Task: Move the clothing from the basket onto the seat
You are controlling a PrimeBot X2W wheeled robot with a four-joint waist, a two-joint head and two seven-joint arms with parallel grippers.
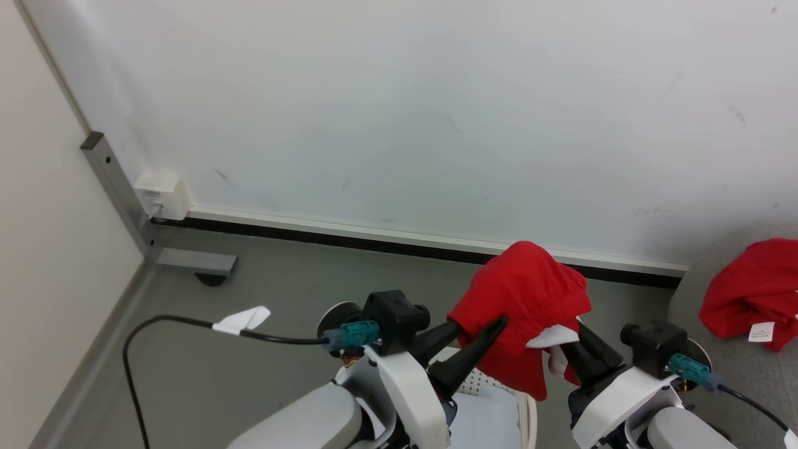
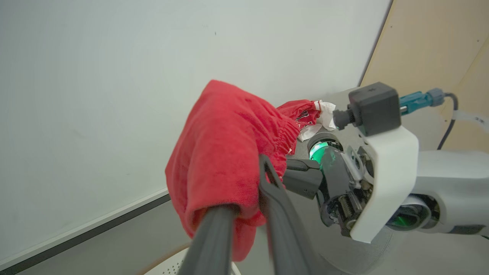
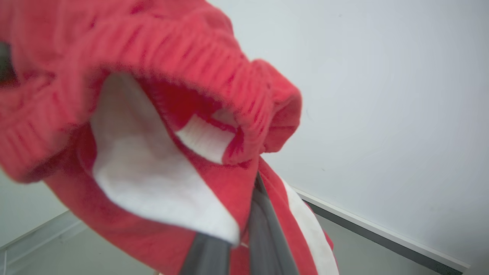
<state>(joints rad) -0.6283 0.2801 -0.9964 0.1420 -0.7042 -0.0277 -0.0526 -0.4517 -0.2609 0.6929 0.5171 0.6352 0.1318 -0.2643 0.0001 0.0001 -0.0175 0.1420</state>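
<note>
The left hand pinches a fold of the red garment, one finger under the cloth. The right hand pinches its white-trimmed edge. The garment hangs between them, above the basket, so this looks like a handover from the left hand to the right. Right of the right hand, the seat bears another red garment. Next, the left hand should let go and the right arm swing rightward alone, then release.

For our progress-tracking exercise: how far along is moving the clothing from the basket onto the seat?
Done: one tagged garment lies on the seat. In hand: the left gripper and right gripper hold a second garment lifted above the basket. Left: carrying it to the seat and releasing it; whether more lies in the basket is hidden.
</note>
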